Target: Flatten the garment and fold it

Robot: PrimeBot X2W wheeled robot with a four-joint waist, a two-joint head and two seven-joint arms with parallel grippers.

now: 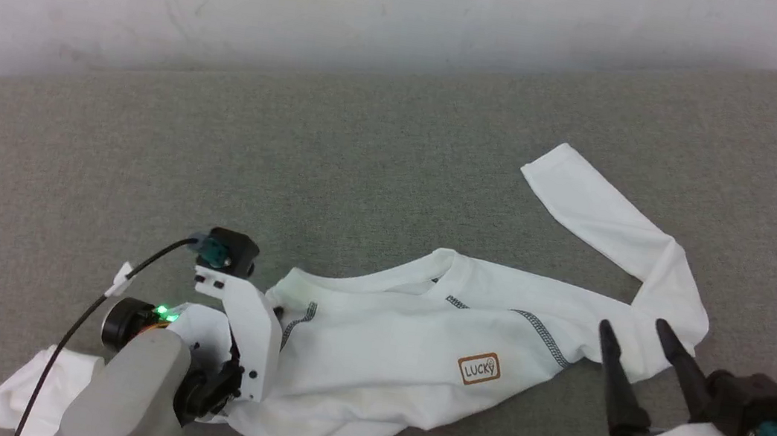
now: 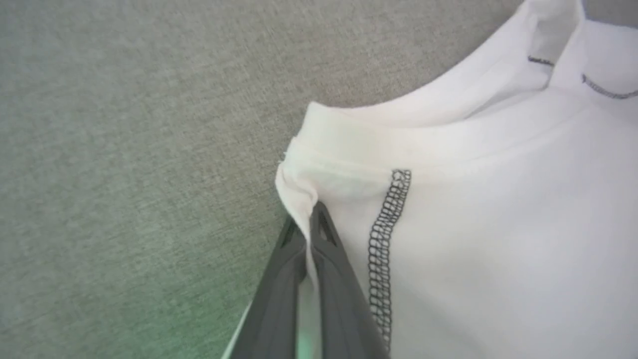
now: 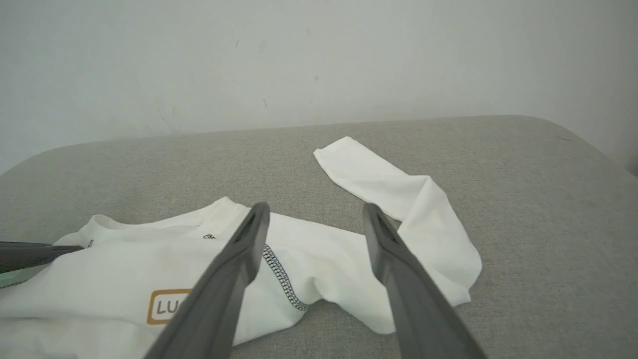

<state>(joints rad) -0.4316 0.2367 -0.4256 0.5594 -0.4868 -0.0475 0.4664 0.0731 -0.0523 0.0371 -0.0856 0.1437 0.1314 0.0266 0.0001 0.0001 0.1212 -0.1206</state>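
The white long-sleeved shirt (image 1: 379, 344) lies crumpled on the grey fabric-covered surface (image 1: 396, 159), directly on it and not inside anything. Its body is bunched in a slanted band and the "LUCKY" patch (image 1: 479, 369) faces up. One sleeve (image 1: 606, 217) stretches toward the far right with a bend in it.

The left pincer (image 2: 306, 219) is clenched on a thin fold at the shirt's edge, just beside the dark seam stitching (image 2: 384, 239) (only a little cloth sits between the fingers, I think). The right pincer (image 1: 633, 327) is released, with its fingers apart. It hovers near the place where the bent sleeve meets the body, and it holds nothing.

The step in hand seems to be the flattening. To do it well, I would let the right pincer take the opposite edge, also as a thin layer. Then both should pull apart slowly and low, so the cloth spreads and does not slip out of the left grip.
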